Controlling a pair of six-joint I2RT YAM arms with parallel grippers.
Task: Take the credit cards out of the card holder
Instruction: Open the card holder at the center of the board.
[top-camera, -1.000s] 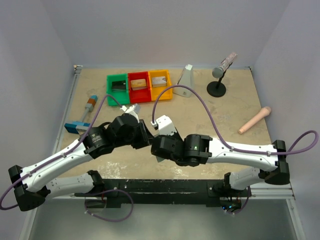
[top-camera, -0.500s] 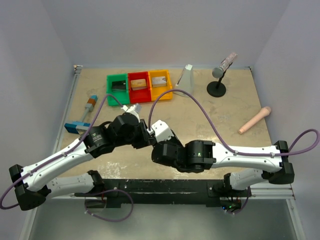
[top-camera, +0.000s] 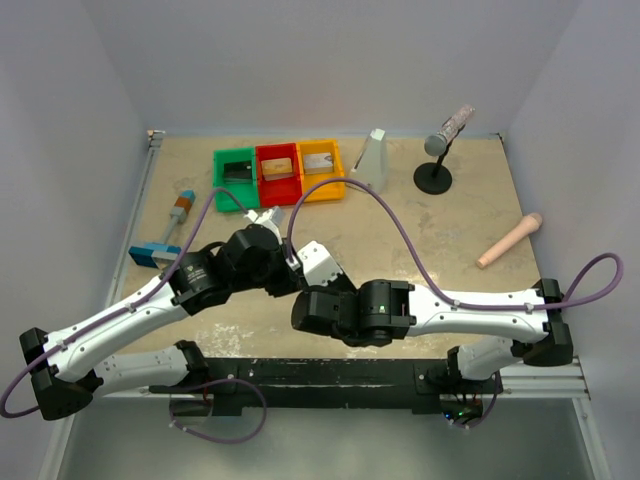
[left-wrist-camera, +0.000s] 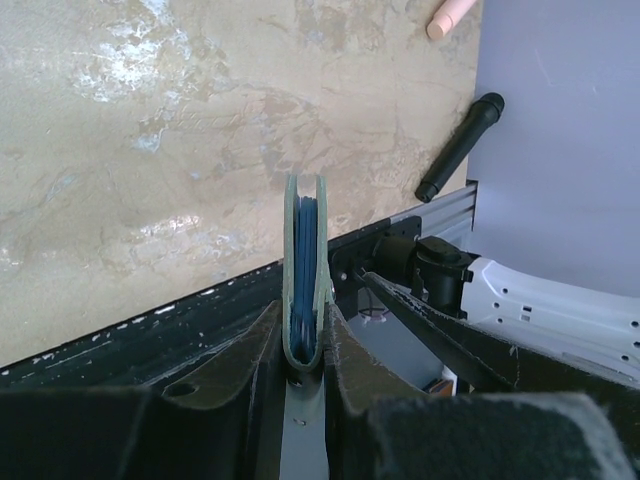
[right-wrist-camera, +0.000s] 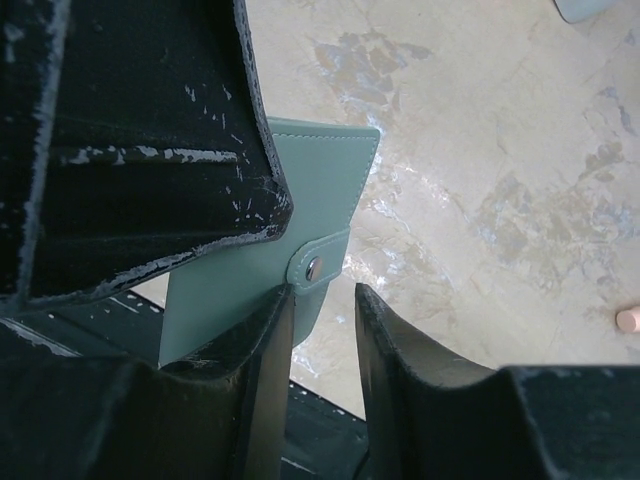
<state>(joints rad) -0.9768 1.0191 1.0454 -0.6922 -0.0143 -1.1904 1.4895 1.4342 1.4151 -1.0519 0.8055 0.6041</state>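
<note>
Hovering above the tan table (left-wrist-camera: 150, 150), my left gripper (left-wrist-camera: 303, 318) pinches the card holder (left-wrist-camera: 304, 250), folded shut, edge-on, upright. Pale teal outer faces, darker blue layers inside. My right gripper (right-wrist-camera: 325, 300) stands narrowly open at its snap tab (right-wrist-camera: 318, 278), metal stud (right-wrist-camera: 313, 268) showing.

Three bins (top-camera: 238, 198) (top-camera: 280, 193) (top-camera: 323, 188), three small items, one card holder (right-wrist-camera: 310, 190), one brush (top-camera: 170, 225), two arms (top-camera: 120, 315) (top-camera: 480, 300).

Bins (top-camera: 279, 194): row at far edge of tabletop (top-camera: 420, 250), left of centre.
Small items (top-camera: 277, 167): one in each bin.
Brush (top-camera: 172, 226): left of bins, nearer.
Card holder (left-wrist-camera: 304, 280): edge-up between left fingers (left-wrist-camera: 245, 355).
</note>
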